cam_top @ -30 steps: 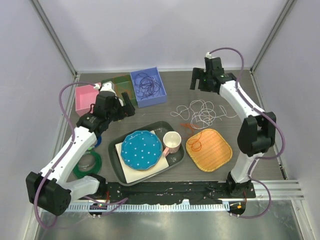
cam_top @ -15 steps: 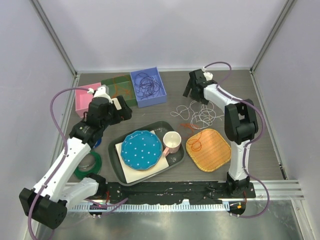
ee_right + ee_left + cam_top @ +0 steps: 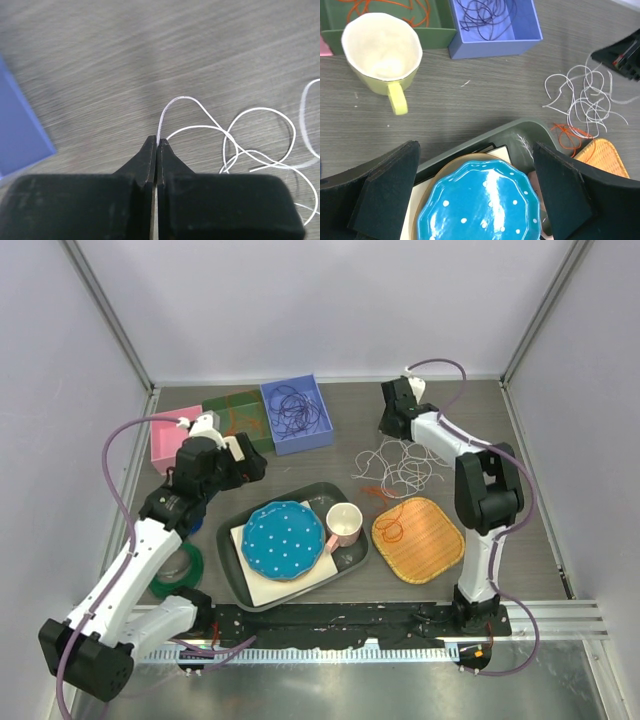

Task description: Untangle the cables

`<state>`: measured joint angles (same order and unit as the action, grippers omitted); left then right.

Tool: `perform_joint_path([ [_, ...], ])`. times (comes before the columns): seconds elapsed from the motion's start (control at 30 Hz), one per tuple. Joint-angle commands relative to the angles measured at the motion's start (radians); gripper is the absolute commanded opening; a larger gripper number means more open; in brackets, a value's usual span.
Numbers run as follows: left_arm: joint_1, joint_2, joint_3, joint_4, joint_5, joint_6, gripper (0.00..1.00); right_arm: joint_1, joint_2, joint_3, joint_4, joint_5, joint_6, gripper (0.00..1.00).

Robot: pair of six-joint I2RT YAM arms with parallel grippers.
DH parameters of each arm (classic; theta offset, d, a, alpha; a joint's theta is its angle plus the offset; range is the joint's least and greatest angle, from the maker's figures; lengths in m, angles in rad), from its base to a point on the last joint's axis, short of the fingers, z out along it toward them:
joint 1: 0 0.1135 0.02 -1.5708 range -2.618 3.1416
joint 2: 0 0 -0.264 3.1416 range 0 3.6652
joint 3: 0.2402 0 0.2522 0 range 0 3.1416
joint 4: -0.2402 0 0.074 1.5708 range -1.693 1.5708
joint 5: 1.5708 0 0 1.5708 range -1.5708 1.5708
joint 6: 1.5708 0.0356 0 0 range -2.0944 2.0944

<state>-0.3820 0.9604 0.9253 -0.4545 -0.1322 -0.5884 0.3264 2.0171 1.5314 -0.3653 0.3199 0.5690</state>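
A loose tangle of white cables (image 3: 405, 465) lies on the table at the right, with a thin orange cable (image 3: 375, 490) at its near edge. My right gripper (image 3: 390, 426) is down at the tangle's far left end, shut on a white cable (image 3: 165, 115) that arches out from its tips (image 3: 157, 142). Dark purple cables (image 3: 295, 405) sit in the blue box and orange ones (image 3: 385, 7) in the green box. Another orange loop (image 3: 390, 530) rests on the woven mat. My left gripper (image 3: 475, 155) hangs open above the blue plate, holding nothing.
A dark tray (image 3: 240, 520) carries a blue dotted plate (image 3: 283, 538) and a pink cup (image 3: 344, 524). An orange woven mat (image 3: 430, 550) lies to its right. A pink box (image 3: 170, 435), a yellow-green mug (image 3: 382, 47) and green and blue rings (image 3: 175, 575) stand at the left.
My right gripper came down to the far left end of the white tangle and shut on a white strand. The left arm shifted slightly and stayed open.
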Motion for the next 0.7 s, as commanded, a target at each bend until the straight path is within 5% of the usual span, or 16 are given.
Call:
perform_joint_path([
  [0.0, -0.001, 0.024, -0.028, 0.150, 0.241, 0.067, 1.00, 0.019, -0.214, 0.048, 0.085, -0.096, -0.138, 0.01],
  [0.13, -0.021, 0.072, -0.025, 0.296, 0.521, 0.111, 1.00, 0.019, -0.319, 0.099, 0.005, -0.237, -0.167, 0.01],
  [0.37, -0.224, 0.224, 0.067, 0.491, 0.352, 0.283, 1.00, 0.020, -0.431, 0.164, -0.041, -0.524, -0.124, 0.01],
  [0.67, -0.228, 0.545, 0.326, 0.626, 0.456, 0.314, 1.00, 0.028, -0.541, 0.153, -0.067, -0.646, -0.077, 0.01],
])
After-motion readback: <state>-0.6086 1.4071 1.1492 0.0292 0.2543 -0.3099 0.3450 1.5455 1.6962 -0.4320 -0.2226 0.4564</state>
